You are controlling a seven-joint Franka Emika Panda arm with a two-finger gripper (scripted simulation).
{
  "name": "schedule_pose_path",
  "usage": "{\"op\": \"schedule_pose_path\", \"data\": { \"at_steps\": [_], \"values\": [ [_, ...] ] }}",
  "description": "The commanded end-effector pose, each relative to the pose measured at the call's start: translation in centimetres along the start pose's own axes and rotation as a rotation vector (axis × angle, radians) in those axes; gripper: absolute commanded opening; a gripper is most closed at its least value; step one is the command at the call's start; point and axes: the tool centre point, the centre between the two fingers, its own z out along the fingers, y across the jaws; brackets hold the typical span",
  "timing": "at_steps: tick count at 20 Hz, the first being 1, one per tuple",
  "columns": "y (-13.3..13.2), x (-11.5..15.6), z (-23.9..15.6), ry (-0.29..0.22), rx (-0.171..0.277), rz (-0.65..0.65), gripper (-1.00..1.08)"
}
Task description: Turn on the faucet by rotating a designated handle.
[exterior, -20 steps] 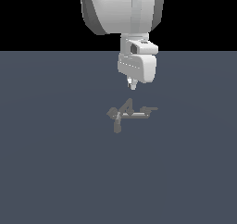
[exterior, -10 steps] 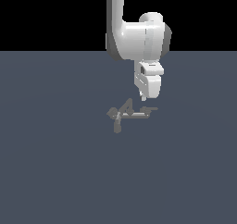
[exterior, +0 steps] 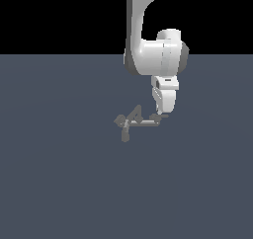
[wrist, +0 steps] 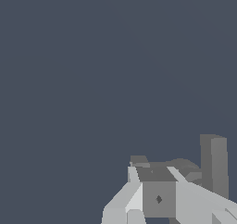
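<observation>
The faucet (exterior: 129,122) is a tiny grey-brown cluster of stubby bars on the dark floor, with a pale tube (exterior: 147,123) running toward the exterior view's right. The handle (exterior: 158,118) is a short flat lever on the hub at that tube's end. My gripper (exterior: 160,113) hangs from the white arm, pointing down, its tip touching or just above the handle. The fingers taper to one narrow tip with no gap showing. In the wrist view, grey faucet pieces (wrist: 158,199) and an upright grey bar (wrist: 214,165) fill one corner, close up.
A flat dark blue-grey floor (exterior: 59,183) spreads all around the faucet. The white arm (exterior: 155,55) rises above the faucet's right end in the exterior view. No other objects are in view.
The arm has swung toward the exterior view's right and come down. The gripper tip went from above the faucet's middle to the handle end of the tube. The faucet looks unmoved.
</observation>
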Motion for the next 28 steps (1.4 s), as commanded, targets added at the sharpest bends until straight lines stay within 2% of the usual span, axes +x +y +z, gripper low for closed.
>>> {"op": "schedule_pose_path", "data": {
  "at_steps": [1, 8, 16, 18, 28],
  "values": [
    [-0.2, 0.4, 0.3, 0.0, 0.001, 0.016, -1.0],
    [-0.2, 0.5, 0.5, -0.001, 0.001, 0.021, -1.0],
    [2.2, 2.4, 0.5, -0.001, 0.001, 0.022, -1.0],
    [1.9, 2.1, 0.5, -0.001, 0.002, 0.021, -1.0],
    [4.8, 2.2, 0.4, -0.001, 0.001, 0.022, -1.0]
  ]
}}
